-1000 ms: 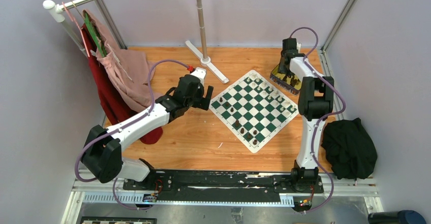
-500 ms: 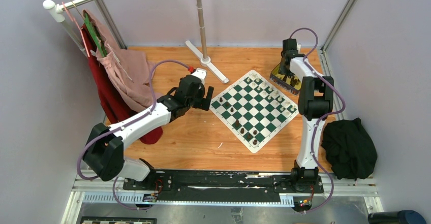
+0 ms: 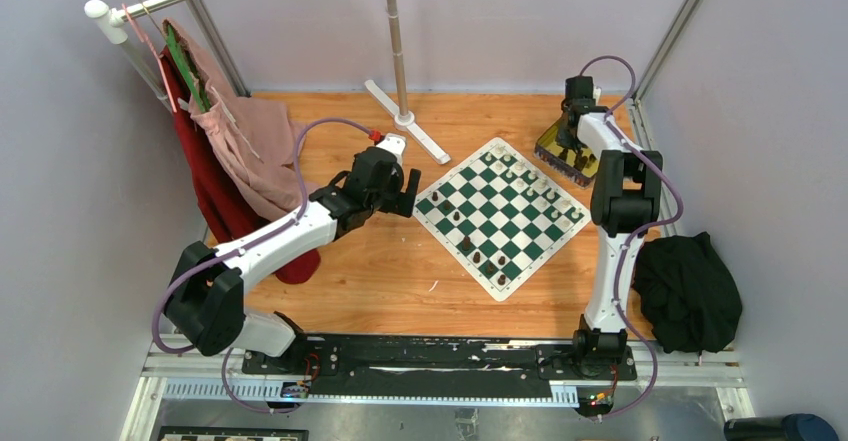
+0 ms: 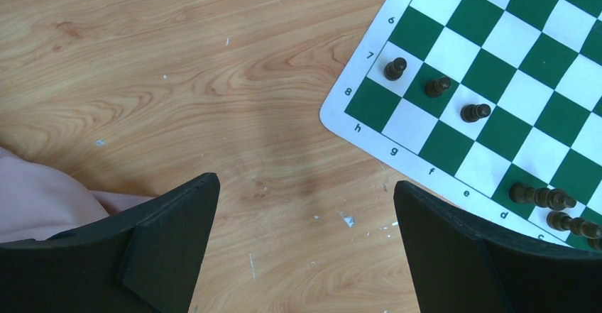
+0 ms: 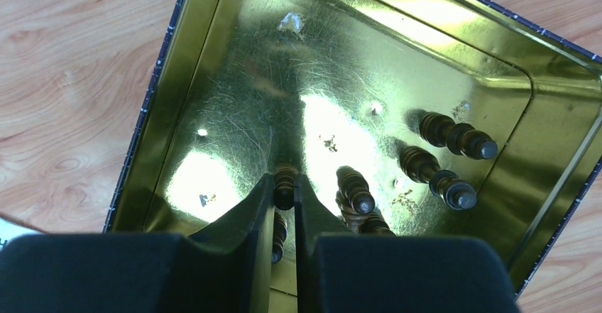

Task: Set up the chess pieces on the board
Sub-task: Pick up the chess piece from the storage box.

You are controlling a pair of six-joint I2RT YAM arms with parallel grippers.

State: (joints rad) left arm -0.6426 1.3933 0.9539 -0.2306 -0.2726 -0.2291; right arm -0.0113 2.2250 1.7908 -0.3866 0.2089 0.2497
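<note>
The green and white board lies turned like a diamond in the middle of the wooden table, with dark brown pieces near its left and front edges and white pieces along its far right edge. In the left wrist view the board's corner shows three dark pawns. My left gripper is open and empty over bare wood just left of the board. My right gripper is inside the gold tin, shut on a dark brown piece. Several dark pieces lie in the tin.
The gold tin sits at the far right beside the board. A clothes rack with red and pink garments stands at the left, its base at the back. A black cloth lies at the right edge.
The right arm has shifted a little to the right over the tin. The left arm has barely moved.
</note>
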